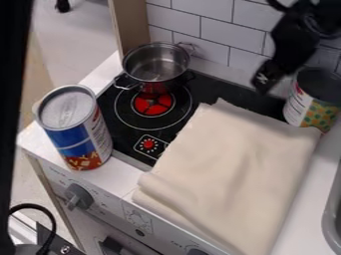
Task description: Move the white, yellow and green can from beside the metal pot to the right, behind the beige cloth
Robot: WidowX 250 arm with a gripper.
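Observation:
At the upper right, the black gripper (263, 80) hangs over the back of the stove, left of an open can (309, 102) with a patterned label. Below it lies a folded cream cloth (233, 174), spread over the stove's right part and the white counter edge. A steel pot (156, 67) stands upright at the stove's back left, behind the red-centred burner ring. At the left, a tall blue and red canister (77, 129) with a pale lid stands on the counter's corner.
White wall tiles (205, 27) rise behind the stove (123, 134). The rim of a grey sink (331, 216) shows at the right edge. Knobs (79, 196) line the stove's front panel, and a dark vertical bar (12, 99) runs along the left edge.

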